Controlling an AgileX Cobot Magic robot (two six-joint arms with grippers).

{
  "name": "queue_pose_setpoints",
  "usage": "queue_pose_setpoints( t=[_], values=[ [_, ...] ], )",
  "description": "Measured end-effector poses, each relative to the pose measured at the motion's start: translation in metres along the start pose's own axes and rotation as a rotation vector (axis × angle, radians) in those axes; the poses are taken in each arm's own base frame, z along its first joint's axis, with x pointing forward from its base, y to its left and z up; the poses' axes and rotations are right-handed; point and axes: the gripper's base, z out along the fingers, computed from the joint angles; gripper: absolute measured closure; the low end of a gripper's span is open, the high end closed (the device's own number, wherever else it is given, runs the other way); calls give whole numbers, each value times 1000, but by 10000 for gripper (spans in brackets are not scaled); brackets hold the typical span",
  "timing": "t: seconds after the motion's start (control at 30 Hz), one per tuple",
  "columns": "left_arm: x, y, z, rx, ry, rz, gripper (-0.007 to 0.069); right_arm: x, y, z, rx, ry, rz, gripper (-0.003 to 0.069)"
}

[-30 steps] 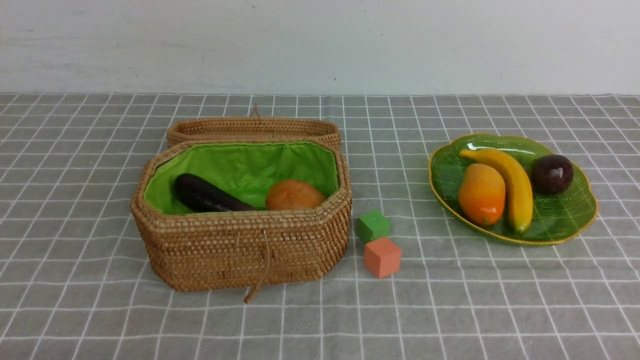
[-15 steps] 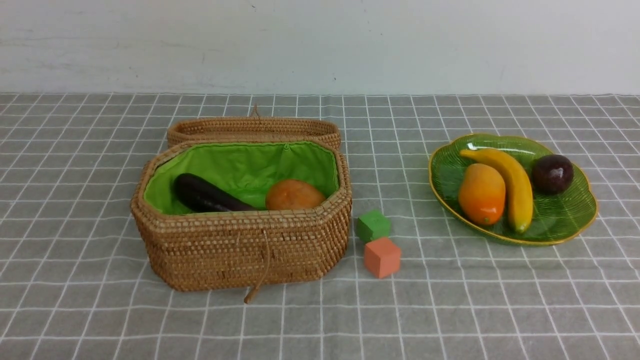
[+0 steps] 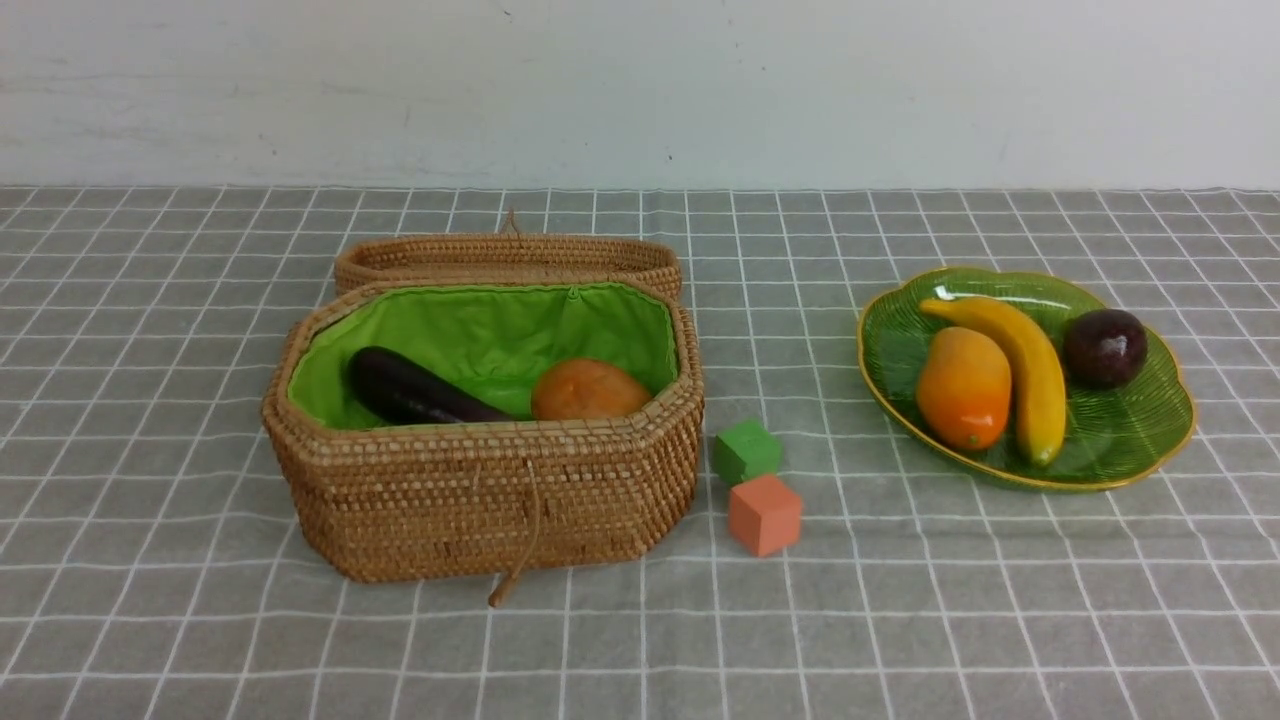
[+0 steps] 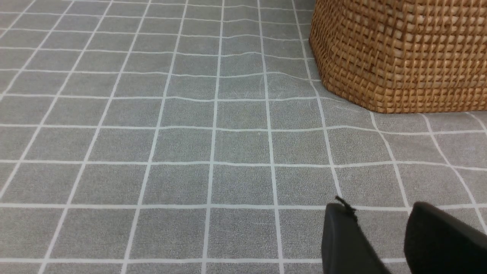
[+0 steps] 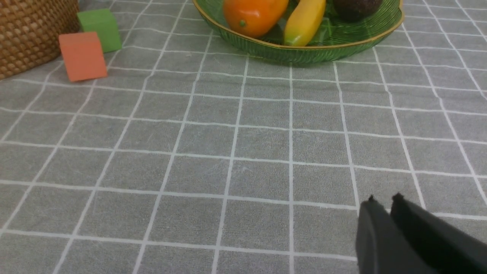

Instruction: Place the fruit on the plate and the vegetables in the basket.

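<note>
The wicker basket [image 3: 480, 490] stands open at centre left, its lid behind. Inside lie the dark purple aubergine [image 3: 415, 392] and the orange-brown potato [image 3: 588, 390]; radish and cucumber are not visible. The green glass plate [image 3: 1130, 440] at right holds the mango [image 3: 962, 388], the banana [image 3: 1020, 365] and the maroon fruit [image 3: 1104, 347]. Neither arm shows in the front view. My left gripper [image 4: 380, 207] is open and empty above the cloth near the basket's corner [image 4: 399, 57]. My right gripper [image 5: 384, 199] is shut and empty, short of the plate [image 5: 342, 47].
A green cube [image 3: 746, 451] and a salmon cube [image 3: 764, 514] sit on the grey checked cloth between basket and plate; both show in the right wrist view, the green cube [image 5: 99, 28] and the salmon cube [image 5: 82, 56]. A white wall runs along the table's far edge.
</note>
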Motion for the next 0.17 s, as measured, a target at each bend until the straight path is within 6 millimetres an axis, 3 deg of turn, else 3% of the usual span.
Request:
queue_pose_setpoints(
  t=[0.17],
  values=[
    [0,0,0,0,0,0,386,0,0,0,0,0,0,586]
  ],
)
